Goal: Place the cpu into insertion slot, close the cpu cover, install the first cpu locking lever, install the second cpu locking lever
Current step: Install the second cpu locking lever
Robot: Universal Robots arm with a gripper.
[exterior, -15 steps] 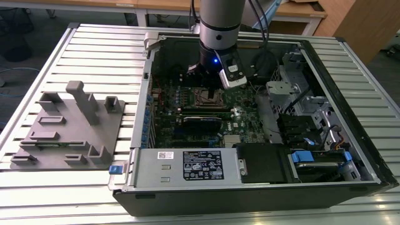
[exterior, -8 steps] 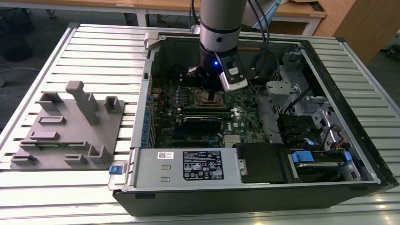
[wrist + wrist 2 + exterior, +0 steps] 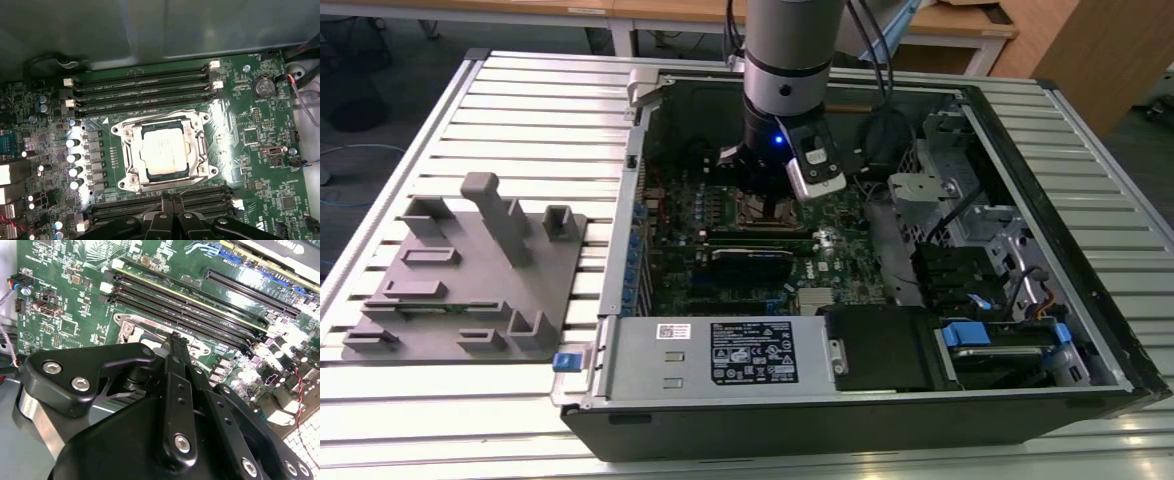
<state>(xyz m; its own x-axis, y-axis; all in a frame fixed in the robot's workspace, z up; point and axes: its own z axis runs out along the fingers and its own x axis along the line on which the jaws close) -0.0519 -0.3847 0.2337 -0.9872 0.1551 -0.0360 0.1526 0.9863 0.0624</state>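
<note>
1. The open black desktop computer case (image 3: 881, 400) lies on its side on the slatted metal table (image 3: 520, 90).
2. The grey moulded fixture tray (image 3: 467, 280) sits on the table at the case's 9 o'clock in the exterior view.
3. The green circuit board (image 3: 250, 150) fills the case floor.
4. The black two-finger gripper (image 3: 172, 200) hovers just above the board, fingers pressed together, grasping nothing.
5. The thin silver metal cpu cover (image 3: 197, 142) lies closed over the square insertion slot (image 3: 141, 132).
6. The silvery square cpu (image 3: 164, 154) sits in that slot, just beyond the fingertips.
</note>
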